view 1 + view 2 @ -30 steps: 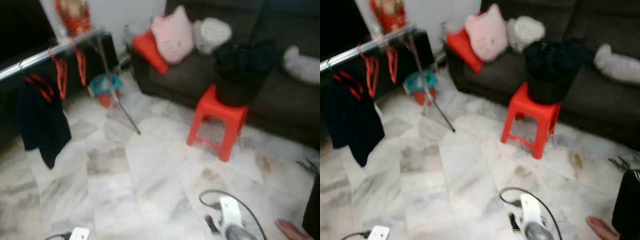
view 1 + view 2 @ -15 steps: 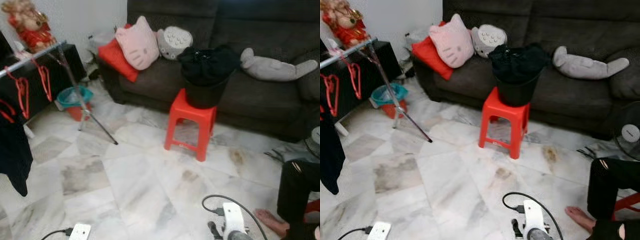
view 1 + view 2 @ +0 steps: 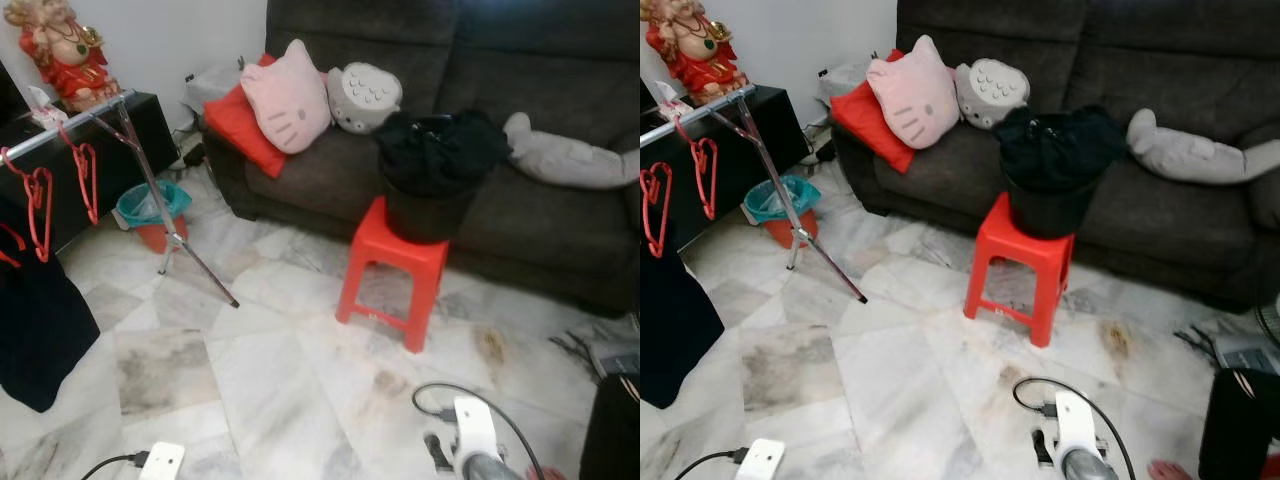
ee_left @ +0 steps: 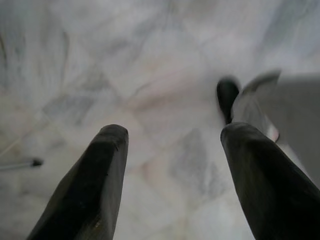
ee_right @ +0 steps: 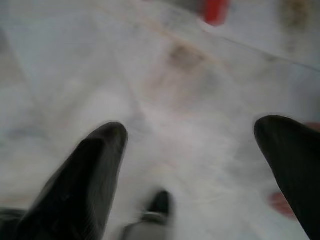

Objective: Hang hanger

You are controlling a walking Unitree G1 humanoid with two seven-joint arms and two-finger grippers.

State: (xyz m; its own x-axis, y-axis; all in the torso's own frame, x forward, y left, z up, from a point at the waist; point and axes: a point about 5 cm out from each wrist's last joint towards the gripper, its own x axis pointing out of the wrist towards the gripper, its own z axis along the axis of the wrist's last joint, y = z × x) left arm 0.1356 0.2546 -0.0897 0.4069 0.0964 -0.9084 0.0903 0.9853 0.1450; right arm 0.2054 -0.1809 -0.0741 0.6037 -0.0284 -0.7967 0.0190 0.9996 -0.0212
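Observation:
A silver clothes rail (image 3: 70, 125) crosses the far left, in front of a black cabinet. Two red hangers (image 3: 85, 175) (image 3: 38, 205) hang from it, and a black garment (image 3: 35, 330) hangs below them at the picture's left edge. A black basket heaped with dark clothes (image 3: 435, 200) stands on a red plastic stool (image 3: 390, 275) before the sofa. My left gripper (image 4: 175, 132) points down at the marble floor, open, with nothing between its fingers. My right gripper (image 5: 192, 127) is likewise open over the floor.
A dark sofa (image 3: 330, 170) with a pink cat pillow (image 3: 290, 100) fills the back. The rail's slanted leg (image 3: 190, 250) and a teal bin (image 3: 150, 205) stand at the left. The white corded mounts of my grippers and a person's dark leg (image 3: 615, 430) are near.
The whole picture has shifted and sharpened as the camera moved. The rail and hangers sit further left than a second ago. Nothing in the room itself has visibly moved.

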